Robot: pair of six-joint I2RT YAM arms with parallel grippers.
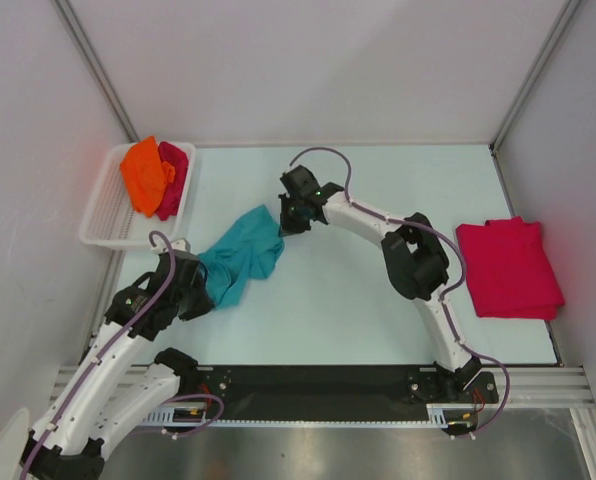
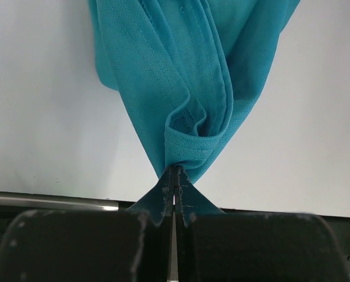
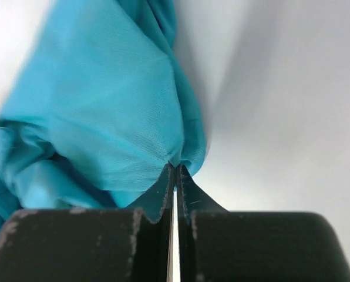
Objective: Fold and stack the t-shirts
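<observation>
Left fingers (image 2: 162, 198) and right fingers (image 3: 161, 197) pinching teal t-shirt (image 2: 187, 88), bunched knit, hemmed

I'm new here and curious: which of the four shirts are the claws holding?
The teal t-shirt: the left gripper and right gripper both pinch it. The orange shirt and one crimson shirt lie in the basket; the folded crimson shirt lies far right.

teal t-shirt (image 2: 187, 70) cut off above, crimson t-shirt (image 1: 176, 185) partly hidden
</observation>
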